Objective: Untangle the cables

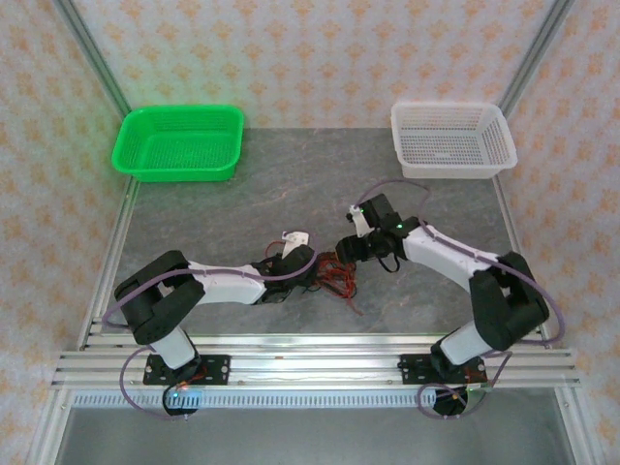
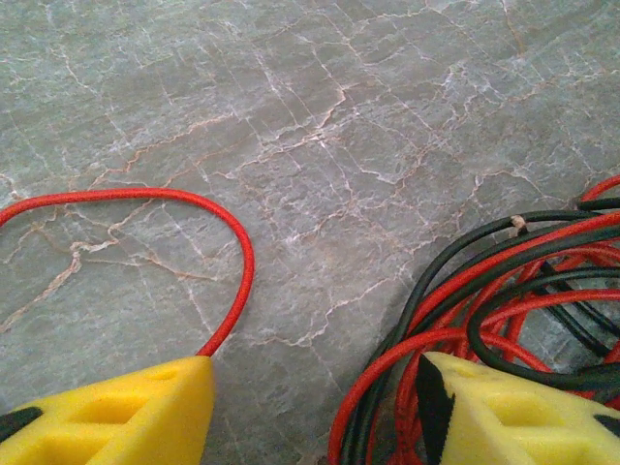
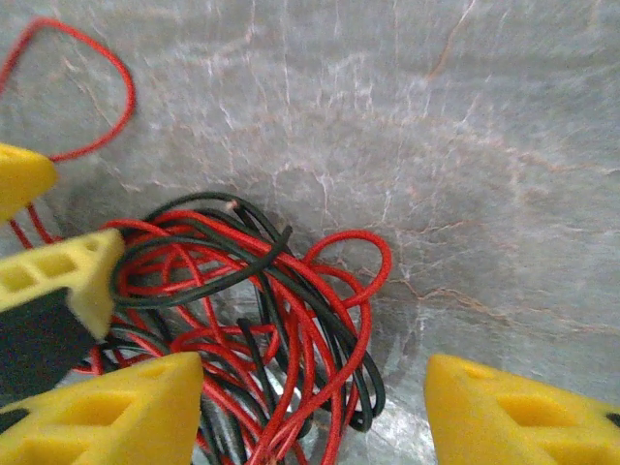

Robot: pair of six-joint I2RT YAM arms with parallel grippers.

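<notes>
I record the surface as matt grey, marble-veined. The cables wear smooth, faintly glossy red and black plastic insulation. The right claw has matt yellow moulded plastic fingers. Green basket and white basket: perforated plastic, slight sheen.

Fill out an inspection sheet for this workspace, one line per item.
Surface: grey marbled tabletop, no spills seen.
Job's things: red and black cables in one tangled heap between the two grippers; one red loop strays off to the side.
Clutter: nothing seen loose; a green basket and a white basket stand at the far edge.
Grippers: left gripper open, low over the table, the heap by one finger. Right gripper open, over the heap, clamping nothing.
Cables: purple-grey arm cables run along both arms, apart from the heap.
Surroundings: patterned walls; metal rail carries the arm bases.
</notes>
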